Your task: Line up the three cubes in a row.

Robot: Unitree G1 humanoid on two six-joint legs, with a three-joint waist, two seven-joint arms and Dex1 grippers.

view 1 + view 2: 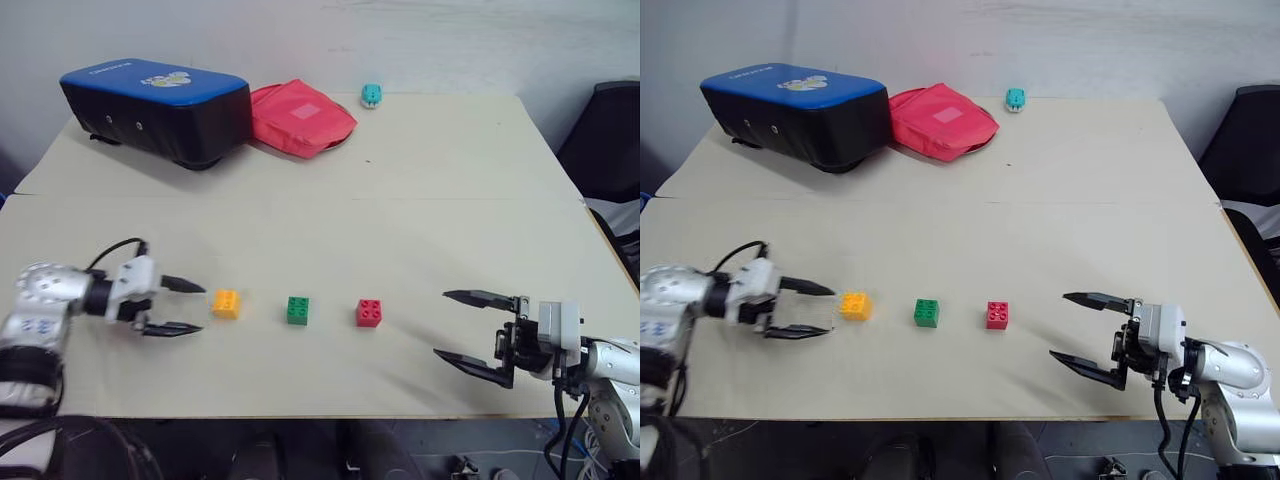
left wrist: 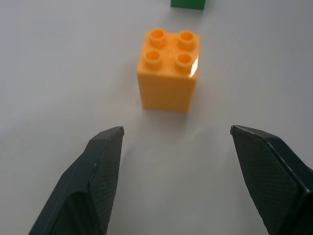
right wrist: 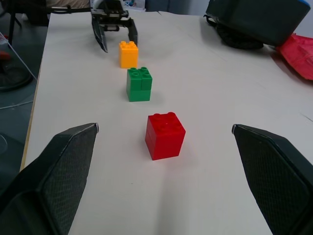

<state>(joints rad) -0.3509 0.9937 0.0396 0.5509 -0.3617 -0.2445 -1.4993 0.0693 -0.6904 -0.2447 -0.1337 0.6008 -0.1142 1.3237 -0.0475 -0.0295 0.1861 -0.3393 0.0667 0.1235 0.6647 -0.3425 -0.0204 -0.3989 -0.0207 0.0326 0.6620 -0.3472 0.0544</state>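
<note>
Orange-yellow brick (image 1: pixel 226 303): on the table (image 1: pixel 400 200), near its front edge; left end of the row; studs up.
Green brick (image 1: pixel 297 310): middle of the row, apart from both neighbours; studs up.
Red brick (image 1: pixel 369 313): right end of the row; studs up; turned slightly relative to the row line in the right wrist view.
Row axis: the three bricks lie on one line running left to right, roughly parallel to the table's front edge, with clear gaps between them.
Brick long axis: none discernible; each brick is near-cubic with four studs.
Left gripper (image 1: pixel 187 306): fingers spread, nothing between them; tips just left of the orange-yellow brick, not touching; pointing right along the row.
Right gripper (image 1: pixel 452 325): fingers spread wide, empty; well right of the red brick; pointing left along the row.
Blue-and-black case (image 1: pixel 155 108): far left of the table.
Red fabric pouch (image 1: pixel 300 117): beside the case, touching it.
Small teal toy (image 1: pixel 372 95): at the far edge.
</note>
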